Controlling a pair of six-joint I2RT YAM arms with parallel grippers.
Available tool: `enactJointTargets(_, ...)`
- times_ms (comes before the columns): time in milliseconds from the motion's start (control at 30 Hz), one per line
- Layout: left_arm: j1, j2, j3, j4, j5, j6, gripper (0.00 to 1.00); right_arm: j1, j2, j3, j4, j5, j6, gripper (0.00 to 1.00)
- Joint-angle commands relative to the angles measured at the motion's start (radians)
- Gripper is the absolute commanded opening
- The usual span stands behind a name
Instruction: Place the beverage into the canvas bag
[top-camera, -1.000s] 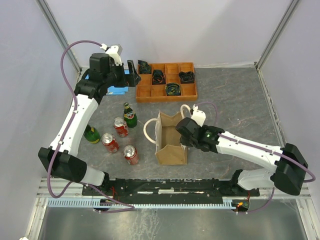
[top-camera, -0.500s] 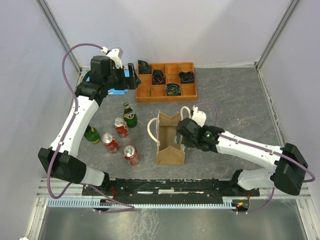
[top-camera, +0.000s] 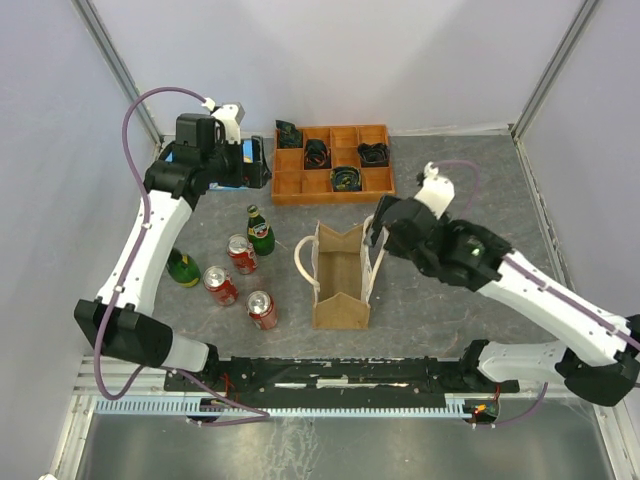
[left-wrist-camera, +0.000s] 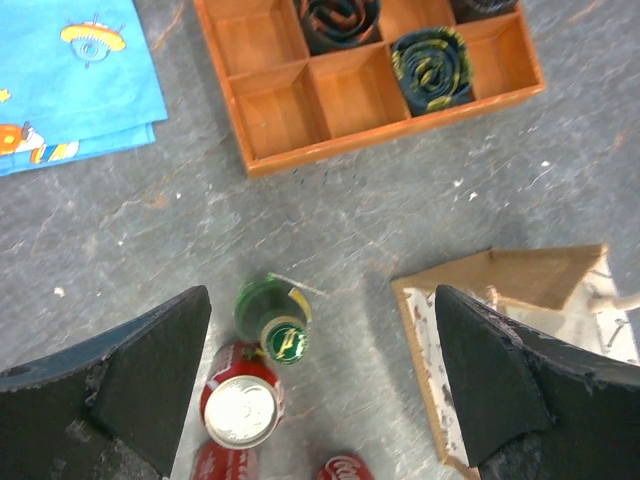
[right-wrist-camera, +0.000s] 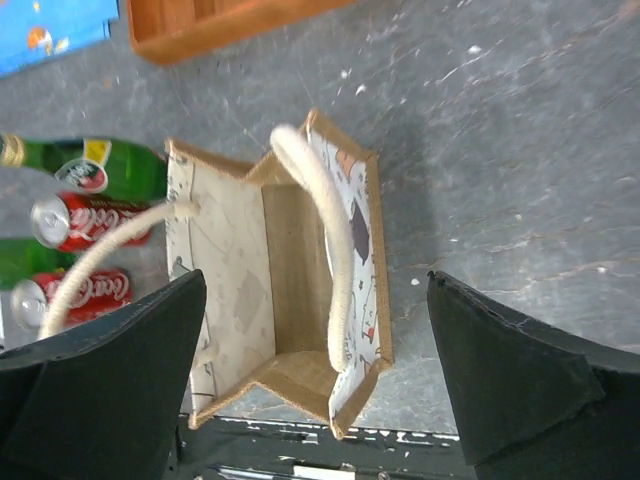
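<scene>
The canvas bag (top-camera: 340, 285) stands upright with its mouth open, and its two rope handles (right-wrist-camera: 335, 260) droop over the rims. From the right wrist view only the bag's (right-wrist-camera: 300, 270) brown floor shows inside. My right gripper (top-camera: 374, 232) hangs open above the bag's right side, with nothing between its jaws (right-wrist-camera: 315, 380). The beverages stand left of the bag: a green bottle (top-camera: 260, 230), a second green bottle (top-camera: 183, 268) and three red cans (top-camera: 241, 254). My left gripper (top-camera: 256, 163) is open and empty, high over the table (left-wrist-camera: 320, 390), looking down on the green bottle (left-wrist-camera: 275, 325) and a red can (left-wrist-camera: 240, 410).
An orange compartment tray (top-camera: 330, 198) with rolled dark items sits at the back. A blue cloth (top-camera: 232, 180) lies under the left wrist, to the tray's left. The frame posts and walls enclose the table.
My right gripper opened, let go of the bag's right side, and rose up and to the right. The bag settled upright. The left arm turned slightly to the left.
</scene>
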Motion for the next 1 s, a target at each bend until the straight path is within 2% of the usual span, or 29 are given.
enactJointTargets(0, 0.027, 0.071, 0.094, -0.160, 0.000, 0.127, 1.00, -0.087, 0.021, 0.200, -0.276, 0.062, -0.031, 0.99)
enactJointTargets(100, 0.033, 0.104, 0.091, -0.162, -0.003, 0.161, 0.96, -0.215, 0.073, 0.275, -0.389, -0.034, -0.105, 0.99)
enactJointTargets(267, 0.030, 0.133, 0.087, -0.141, -0.035, 0.203, 0.94, -0.329, 0.103, 0.320, -0.390, -0.129, -0.222, 0.99)
enactJointTargets(567, -0.032, 0.263, 0.189, -0.341, -0.120, 0.310, 0.93, -0.347, 0.114, 0.249, -0.353, -0.214, -0.202, 0.99)
enactJointTargets(800, -0.035, 0.199, 0.113, -0.211, -0.113, 0.238, 0.93, -0.348, 0.091, 0.198, -0.334, -0.209, -0.194, 0.99)
enactJointTargets(967, -0.037, 0.209, 0.192, -0.310, -0.152, 0.236, 0.93, -0.348, 0.085, 0.189, -0.354, -0.210, -0.188, 0.99)
